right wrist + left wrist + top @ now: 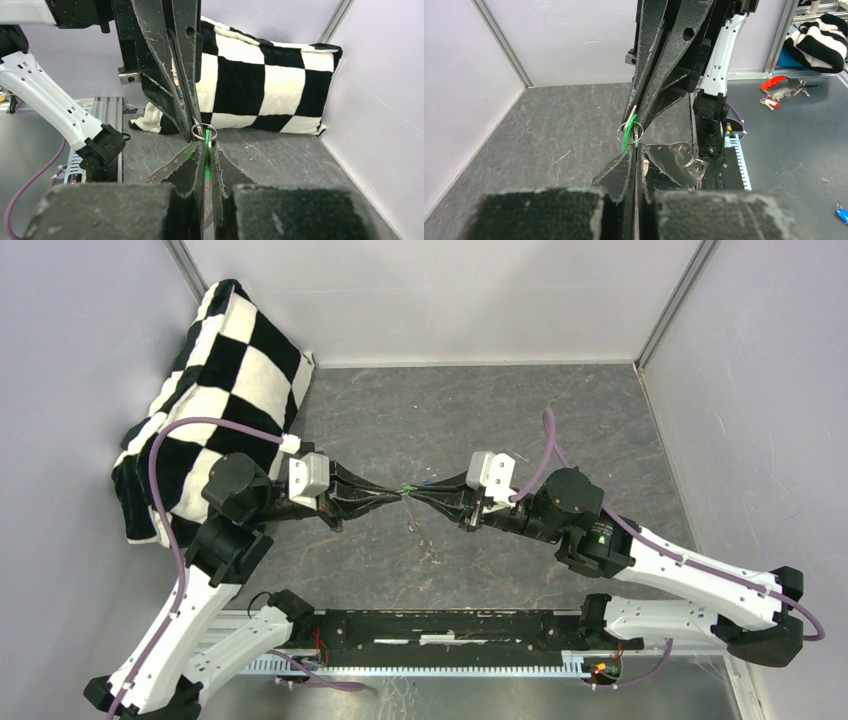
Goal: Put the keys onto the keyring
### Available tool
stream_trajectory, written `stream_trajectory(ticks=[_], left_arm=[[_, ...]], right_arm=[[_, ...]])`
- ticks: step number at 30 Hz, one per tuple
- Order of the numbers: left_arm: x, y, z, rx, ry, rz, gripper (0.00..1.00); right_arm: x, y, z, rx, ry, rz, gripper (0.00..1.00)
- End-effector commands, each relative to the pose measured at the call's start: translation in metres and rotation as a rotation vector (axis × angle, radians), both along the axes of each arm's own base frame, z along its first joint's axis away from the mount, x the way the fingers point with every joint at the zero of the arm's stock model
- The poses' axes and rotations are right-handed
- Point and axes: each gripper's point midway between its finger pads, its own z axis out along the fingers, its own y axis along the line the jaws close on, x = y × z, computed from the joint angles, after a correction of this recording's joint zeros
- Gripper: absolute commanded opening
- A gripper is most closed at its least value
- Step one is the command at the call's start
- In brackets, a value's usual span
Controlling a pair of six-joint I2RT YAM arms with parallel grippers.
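— Locating the green key [628, 133]?
— Clamped edge-on in my right gripper [207, 147], held above the table [400, 420], its head at the keyring [215, 131].
— And your left gripper [194, 121]?
— Jaws pressed together; it seems to nip that ring's rim, though the tips crowd my view.

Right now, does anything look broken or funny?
Yes: a clear flap sticks out sideways from the left gripper, near the green key. It is flat, seen at an angle.
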Motion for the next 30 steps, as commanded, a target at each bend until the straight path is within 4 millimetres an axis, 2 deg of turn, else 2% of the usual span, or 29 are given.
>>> stream_trajectory(ticks=[1, 4, 6, 11, 14, 18, 24, 26, 28, 30], left_arm=[[-0.005, 0.004, 0.019, -0.025, -0.084, 0.001, 0.02], [-0.002, 0.006, 0.021, -0.035, -0.096, 0.030, 0.02], [0.001, 0.007, 0.023, -0.043, -0.102, 0.054, 0.02], [0.016, 0.011, 0.028, -0.061, -0.108, 0.141, 0.02], [0.026, 0.014, 0.030, -0.072, -0.115, 0.198, 0.02], [0.044, 0.019, 0.030, -0.082, -0.105, 0.294, 0.02], [0.064, 0.025, 0.029, -0.089, -0.071, 0.402, 0.02], [0.065, 0.025, 0.030, -0.088, -0.072, 0.405, 0.02], [0.065, 0.026, 0.030, -0.088, -0.074, 0.406, 0.02], [0.065, 0.026, 0.030, -0.090, -0.074, 0.408, 0.02]], right_arm=[[-0.005, 0.002, 0.020, 0.033, -0.030, 0.027, 0.08], [-0.003, -0.001, 0.008, -0.002, -0.015, 0.006, 0.12], [0.001, -0.006, -0.001, -0.025, -0.001, -0.022, 0.18], [0.021, -0.033, -0.026, -0.042, 0.072, -0.188, 0.60], [0.026, -0.042, -0.025, -0.028, 0.098, -0.233, 0.68], [0.023, -0.031, -0.034, -0.083, 0.147, -0.205, 0.73], [0.012, -0.003, -0.052, -0.123, 0.224, -0.110, 0.74], [0.009, 0.003, -0.054, -0.105, 0.252, -0.090, 0.81], [0.007, 0.010, -0.056, -0.078, 0.259, -0.066, 0.98], [0.010, 0.016, -0.057, -0.050, 0.270, -0.071, 0.98]])
